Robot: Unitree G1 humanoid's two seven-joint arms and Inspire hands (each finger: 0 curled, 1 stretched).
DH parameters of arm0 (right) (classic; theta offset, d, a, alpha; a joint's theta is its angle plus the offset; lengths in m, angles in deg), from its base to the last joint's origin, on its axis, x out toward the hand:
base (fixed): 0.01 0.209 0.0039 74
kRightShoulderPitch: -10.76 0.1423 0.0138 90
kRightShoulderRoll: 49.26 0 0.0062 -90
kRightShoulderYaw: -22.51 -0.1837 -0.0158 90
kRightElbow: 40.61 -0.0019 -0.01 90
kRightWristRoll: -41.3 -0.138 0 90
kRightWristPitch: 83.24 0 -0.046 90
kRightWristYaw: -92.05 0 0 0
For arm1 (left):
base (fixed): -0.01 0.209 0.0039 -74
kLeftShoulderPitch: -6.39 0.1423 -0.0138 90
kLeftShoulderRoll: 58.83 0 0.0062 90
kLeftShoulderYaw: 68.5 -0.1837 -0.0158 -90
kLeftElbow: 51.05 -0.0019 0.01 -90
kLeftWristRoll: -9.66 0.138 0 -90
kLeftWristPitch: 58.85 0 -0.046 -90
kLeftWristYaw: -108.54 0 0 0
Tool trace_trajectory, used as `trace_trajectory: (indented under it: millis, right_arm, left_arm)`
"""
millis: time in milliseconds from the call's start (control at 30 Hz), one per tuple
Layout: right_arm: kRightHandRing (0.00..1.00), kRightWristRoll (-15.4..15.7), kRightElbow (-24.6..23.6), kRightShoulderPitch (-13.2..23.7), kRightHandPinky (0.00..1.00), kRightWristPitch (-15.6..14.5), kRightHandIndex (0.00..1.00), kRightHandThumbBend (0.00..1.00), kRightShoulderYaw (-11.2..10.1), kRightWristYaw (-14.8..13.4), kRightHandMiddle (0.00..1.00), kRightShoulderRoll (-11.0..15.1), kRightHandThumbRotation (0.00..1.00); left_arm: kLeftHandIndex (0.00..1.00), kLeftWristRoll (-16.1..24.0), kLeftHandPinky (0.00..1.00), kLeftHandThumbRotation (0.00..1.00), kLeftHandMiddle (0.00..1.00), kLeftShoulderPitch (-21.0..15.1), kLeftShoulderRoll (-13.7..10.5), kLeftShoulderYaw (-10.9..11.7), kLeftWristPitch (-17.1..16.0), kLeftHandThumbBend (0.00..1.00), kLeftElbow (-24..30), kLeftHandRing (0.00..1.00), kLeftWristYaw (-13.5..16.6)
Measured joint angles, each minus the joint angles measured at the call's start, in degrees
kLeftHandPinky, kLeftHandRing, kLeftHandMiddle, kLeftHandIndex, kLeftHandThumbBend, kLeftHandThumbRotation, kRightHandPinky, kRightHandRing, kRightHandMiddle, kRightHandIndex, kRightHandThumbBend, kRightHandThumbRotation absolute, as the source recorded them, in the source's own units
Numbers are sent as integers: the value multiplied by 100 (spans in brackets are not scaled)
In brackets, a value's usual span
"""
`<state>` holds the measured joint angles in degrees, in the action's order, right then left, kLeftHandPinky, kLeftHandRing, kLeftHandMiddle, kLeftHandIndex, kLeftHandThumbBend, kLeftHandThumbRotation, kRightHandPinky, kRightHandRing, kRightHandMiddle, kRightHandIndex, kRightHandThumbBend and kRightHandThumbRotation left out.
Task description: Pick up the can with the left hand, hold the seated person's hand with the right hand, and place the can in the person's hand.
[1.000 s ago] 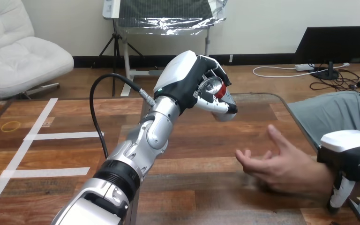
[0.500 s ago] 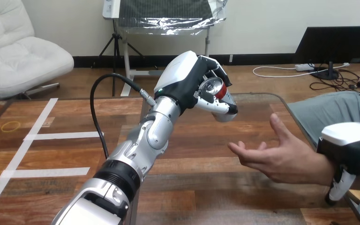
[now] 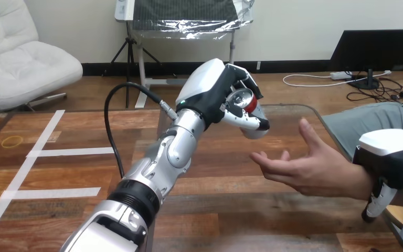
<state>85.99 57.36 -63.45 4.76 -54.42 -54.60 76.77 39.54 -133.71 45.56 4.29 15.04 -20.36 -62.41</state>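
Observation:
My left hand [image 3: 216,89] is raised over the middle of the table, its fingers and thumb curled round a red can [image 3: 243,101] whose silver top faces me. The person's hand [image 3: 304,168] reaches in from the right, palm up and fingers spread, below and to the right of the can and apart from it. My right hand [image 3: 388,163] sits at the right edge, over the person's wrist, with a finger hanging down beside it. Whether it grips the wrist I cannot tell.
The wooden table [image 3: 84,173] carries white tape lines [image 3: 36,152] on its left part and a yellow rubber band [image 3: 12,140] near the far left edge. A black cable [image 3: 110,121] loops off my left forearm.
The person's hand has lifted and moved left toward the can. My left hand with the can has shifted slightly right. My right hand rose a little with the wrist.

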Motion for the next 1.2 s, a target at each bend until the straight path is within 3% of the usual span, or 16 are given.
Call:
trace_trajectory:
  millis: [367,867,1200]
  right_arm:
    - [19,-3,-99,72,11,-3,29,72,0,81,28,-1,0]
    - [25,-1,-114,305,17,1,36,73,0,245,34,-5,0]
    - [23,-1,-113,466,16,31,32,73,1,287,31,-20,0]
  left_arm:
    - [46,2,39,0,47,1,166,-19,0,69,0,42,-68]
    - [46,22,41,0,46,2,463,-186,0,69,0,42,-76]
    - [45,23,39,0,46,-2,621,-322,-1,68,2,41,-54]
